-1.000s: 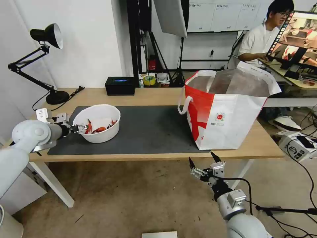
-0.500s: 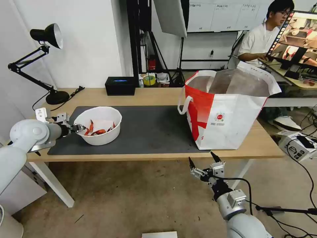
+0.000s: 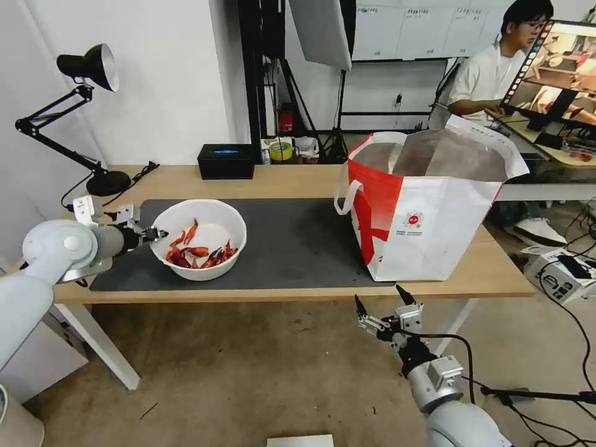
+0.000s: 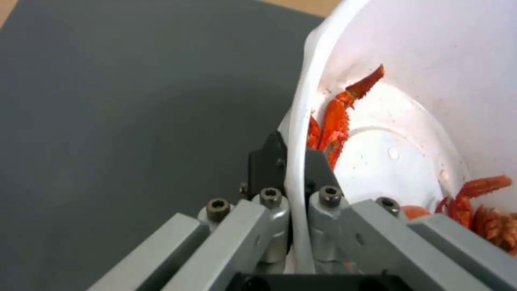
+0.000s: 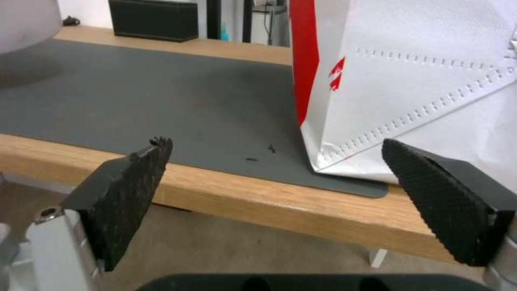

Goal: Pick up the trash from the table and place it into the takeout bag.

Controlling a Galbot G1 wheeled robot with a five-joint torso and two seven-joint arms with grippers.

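A white round bowl (image 3: 202, 239) with red crayfish shells (image 3: 197, 253) hangs tilted over the left part of the dark grey mat (image 3: 285, 242) on the table (image 3: 298, 180). My left gripper (image 3: 155, 234) is shut on the bowl's left rim; in the left wrist view its fingers (image 4: 269, 161) pinch the thin white rim of the bowl (image 4: 409, 72). The takeout bag (image 3: 428, 205) stands open on the right of the table. My right gripper (image 3: 380, 303) hangs open below the table's front edge, its fingers (image 5: 129, 182) spread wide before the bag (image 5: 409, 81).
A black desk lamp (image 3: 87, 68) stands at the far left and a black box (image 3: 226, 161) at the table's back edge. A person sits at a screen behind the bag. Cables and a small box lie on the floor at the right.
The left gripper has lifted the bowl by its rim and carried it a little right. The bowl now tips toward me, and the shells have slid to its lower side.
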